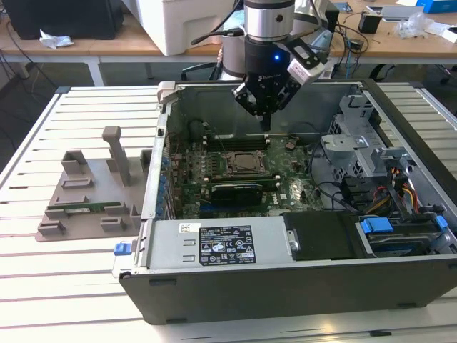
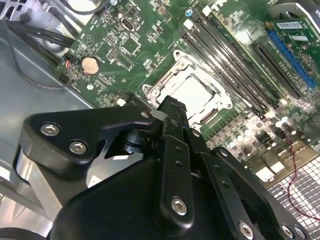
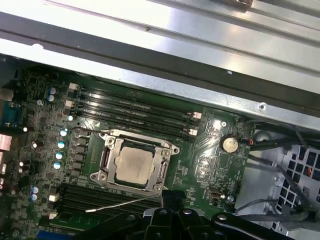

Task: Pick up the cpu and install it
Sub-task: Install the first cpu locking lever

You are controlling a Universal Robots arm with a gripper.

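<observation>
Slatted white table (image 1: 43,286) under computer case (image 1: 300,286)

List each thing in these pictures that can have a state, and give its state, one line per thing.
cpu: seated flat in the socket.
socket: frame around the cpu, its lever wire sticking out loose.
gripper: shut, holding nothing, above the motherboard.
case: side panel off, lying open on the table.
memory stick: lying in the grey holder beside the case.

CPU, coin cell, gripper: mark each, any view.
cpu (image 3: 134,165): first wrist view, middle of its metal top.
coin cell (image 3: 230,144): first wrist view, its face.
gripper (image 1: 266,123): exterior view, its tip.
</observation>
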